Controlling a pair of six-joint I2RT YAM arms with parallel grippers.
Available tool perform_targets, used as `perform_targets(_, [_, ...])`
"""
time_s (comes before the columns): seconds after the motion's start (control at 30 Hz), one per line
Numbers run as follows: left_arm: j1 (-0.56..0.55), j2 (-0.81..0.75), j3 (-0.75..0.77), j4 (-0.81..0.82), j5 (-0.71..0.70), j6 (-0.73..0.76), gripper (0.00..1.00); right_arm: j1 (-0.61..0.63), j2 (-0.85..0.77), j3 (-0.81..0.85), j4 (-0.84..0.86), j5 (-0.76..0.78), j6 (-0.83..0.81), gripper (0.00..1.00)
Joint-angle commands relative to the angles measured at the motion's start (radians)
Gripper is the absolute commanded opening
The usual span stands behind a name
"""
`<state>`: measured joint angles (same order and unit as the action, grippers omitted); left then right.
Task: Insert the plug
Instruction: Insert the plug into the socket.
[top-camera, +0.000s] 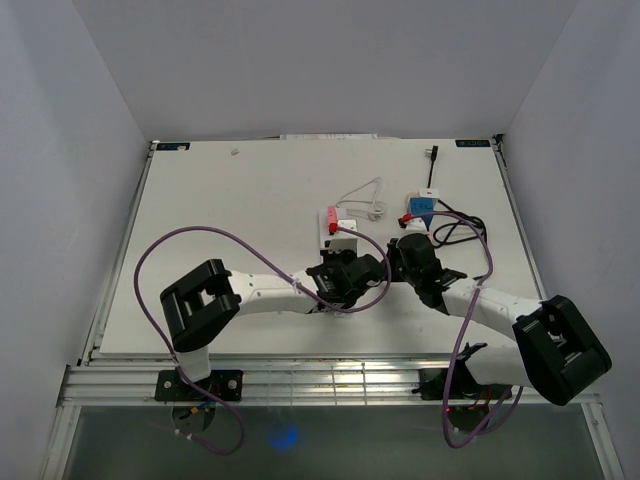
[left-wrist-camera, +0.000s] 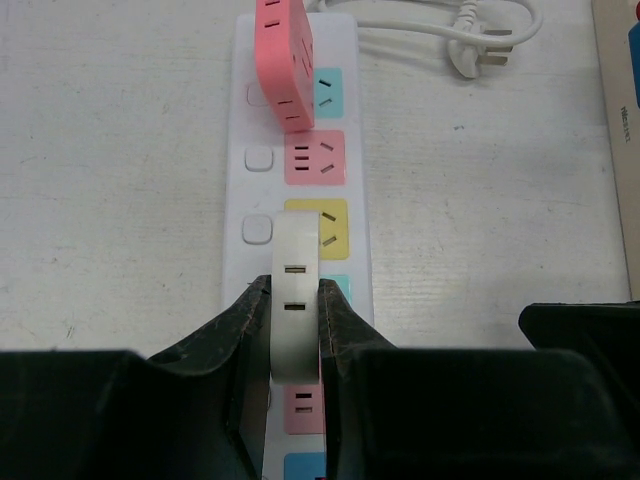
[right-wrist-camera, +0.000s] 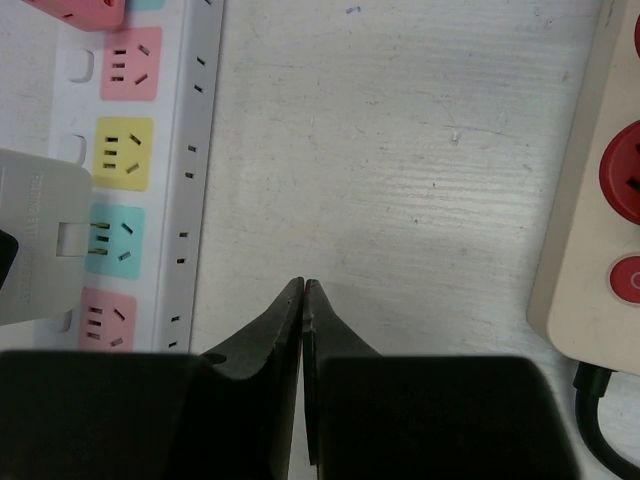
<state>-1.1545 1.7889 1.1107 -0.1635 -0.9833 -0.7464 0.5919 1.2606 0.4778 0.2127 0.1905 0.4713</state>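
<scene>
Left gripper (left-wrist-camera: 296, 300): jaws pinching the white adapter plug (left-wrist-camera: 296, 245), long axis running along the power strip (left-wrist-camera: 362, 230).
Plug: hovering at the teal socket (right-wrist-camera: 112, 243), possibly unseated.
Right gripper (right-wrist-camera: 303, 285): jaws pressing together, holding nothing.

Left claw (top-camera: 344, 254) on white plug (top-camera: 346, 239), pink adapter (top-camera: 331, 219)

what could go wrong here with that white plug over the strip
Its prongs are in view, but the white plug in the left gripper spans the yellow socket and the teal one, so it might miss the holes. Nothing pins the power strip: the right gripper is shut over bare table beside it, so pushing could shift it.
</scene>
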Motion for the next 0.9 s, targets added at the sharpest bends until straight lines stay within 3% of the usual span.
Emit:
perform_targets(0.0, [-0.013, 0.032, 0.009, -0.07, 0.014, -0.019, 0.0, -0.009, -0.023, -0.011, 0.044, -0.013, 0.012, 0.08])
perform_targets(0.5, [-0.014, 0.076, 0.015, -0.113, 0.064, -0.117, 0.0, -0.018, -0.027, -0.018, 0.053, -0.033, 0.013, 0.08])
perform_targets(0.87, [0.007, 0.053, 0.005, -0.117, 0.072, -0.077, 0.0, -0.023, -0.027, -0.019, 0.056, -0.037, 0.013, 0.08])
